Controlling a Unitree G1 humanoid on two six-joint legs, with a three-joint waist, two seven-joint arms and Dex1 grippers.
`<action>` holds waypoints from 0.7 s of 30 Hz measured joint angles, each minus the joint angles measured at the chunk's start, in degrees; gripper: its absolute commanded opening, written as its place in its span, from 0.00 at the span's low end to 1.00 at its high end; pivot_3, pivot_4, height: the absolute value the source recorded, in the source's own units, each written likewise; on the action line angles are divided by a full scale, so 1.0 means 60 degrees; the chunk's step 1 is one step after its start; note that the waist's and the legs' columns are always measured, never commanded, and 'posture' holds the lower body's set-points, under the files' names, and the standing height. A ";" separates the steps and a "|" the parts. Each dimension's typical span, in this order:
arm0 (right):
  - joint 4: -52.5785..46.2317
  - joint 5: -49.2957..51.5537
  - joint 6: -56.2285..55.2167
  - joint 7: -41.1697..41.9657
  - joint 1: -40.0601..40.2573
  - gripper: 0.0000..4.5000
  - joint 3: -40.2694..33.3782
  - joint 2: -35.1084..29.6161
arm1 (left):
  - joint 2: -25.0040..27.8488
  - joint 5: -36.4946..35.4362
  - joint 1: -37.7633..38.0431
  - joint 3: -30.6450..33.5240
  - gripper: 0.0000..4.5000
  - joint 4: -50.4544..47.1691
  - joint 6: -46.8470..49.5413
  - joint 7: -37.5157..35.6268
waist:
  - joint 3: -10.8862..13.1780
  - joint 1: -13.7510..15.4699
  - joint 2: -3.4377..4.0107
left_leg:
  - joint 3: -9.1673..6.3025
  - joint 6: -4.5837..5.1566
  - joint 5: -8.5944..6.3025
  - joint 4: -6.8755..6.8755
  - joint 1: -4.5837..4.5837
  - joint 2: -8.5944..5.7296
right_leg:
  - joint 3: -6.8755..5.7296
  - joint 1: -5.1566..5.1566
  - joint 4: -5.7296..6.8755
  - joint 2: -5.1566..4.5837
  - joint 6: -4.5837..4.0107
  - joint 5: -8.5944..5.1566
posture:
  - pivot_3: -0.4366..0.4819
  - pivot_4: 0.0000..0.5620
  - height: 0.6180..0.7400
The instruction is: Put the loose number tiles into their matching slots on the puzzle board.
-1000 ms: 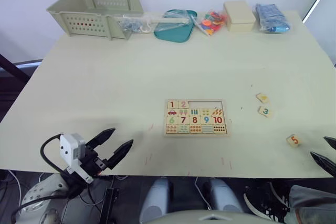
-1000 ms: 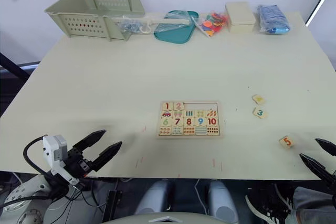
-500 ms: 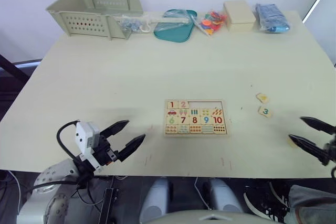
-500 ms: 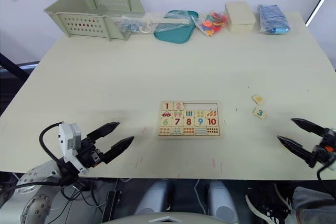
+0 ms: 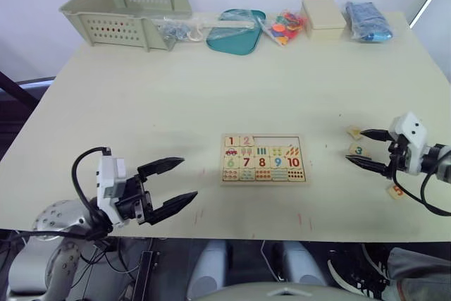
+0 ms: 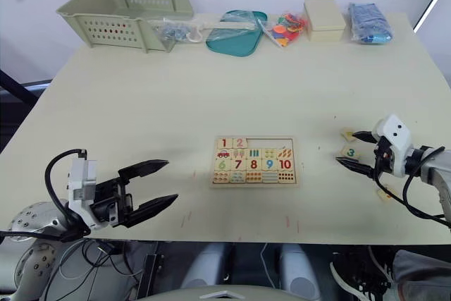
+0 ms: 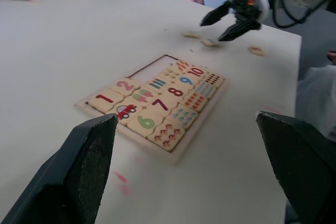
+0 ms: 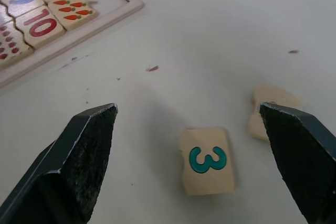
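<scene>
A cream table [image 5: 211, 89] carries the board [image 5: 263, 158]; the right gripper [image 5: 367, 149] gapes wide around tile 3 [image 5: 359, 150], and the left gripper [image 5: 173, 182] is wide too.

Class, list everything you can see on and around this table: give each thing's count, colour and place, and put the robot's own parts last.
table: one, cream, bearing everything.
puzzle board: one, light wood, mid-table; tiles 1 and 2 seated in its far row, three slots there bare.
tile 3: one, pale with green digit, right of the board, between the right gripper's fingers.
tile beside it: one, pale, just beyond tile 3; digit unclear.
tile 5: one, pale with orange-red digit, near the right front edge.
basket: one, pale green, far left.
teal tray: one, far edge.
bags: clear, colourful and blue, far edge.
cream box: one, far right.
left gripper: black, open, front left.
right gripper: black, open, over tile 3.
</scene>
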 measured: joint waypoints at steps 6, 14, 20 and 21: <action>0.0310 -0.0111 0.0311 -0.0061 -0.0048 1.00 -0.0010 -0.0083 | 0.0394 -0.0816 -0.0457 0.0350 0.99 0.0307 0.0047 -0.0843 | 0.0001 -0.0011 -0.0002 | 0.0001 0.0001 0.0000 0.0002 0.0004 -0.0001 | -0.0001 0.0001 0.0006 0.0003 0.0000 0.0000 | 0.48 0.27 1.00; 0.0550 -0.0246 0.0368 -0.0503 0.0425 1.00 -0.0215 0.0007 | 0.0332 -0.0673 -0.0729 0.0128 0.99 0.0699 0.0008 -0.0799 | 0.0002 -0.0042 -0.0003 | 0.0000 0.0001 0.0000 0.0001 -0.0001 0.0001 | 0.0006 -0.0008 0.0007 0.0002 0.0000 0.0001 | 0.48 0.27 1.00; 0.0332 -0.0213 0.0621 -0.0950 0.0423 0.60 -0.0241 0.0376 | 0.0286 -0.0687 -0.0719 0.0031 1.00 0.0597 0.0057 -0.0728 | 0.0001 -0.0103 -0.0004 | -0.0003 0.0001 0.0000 0.0001 0.0001 0.0002 | 0.0003 -0.0006 0.0014 0.0005 0.0000 0.0002 | 0.48 0.27 1.00; 0.0243 -0.0210 0.0654 -0.1025 0.0455 0.60 -0.0241 0.0441 | 0.0286 -0.0696 -0.0710 0.0028 1.00 0.0504 0.0067 -0.0728 | 0.0001 -0.0133 -0.0004 | -0.0003 0.0001 0.0000 0.0001 0.0001 0.0002 | 0.0002 -0.0006 0.0013 0.0004 0.0000 0.0002 | 0.48 0.27 1.00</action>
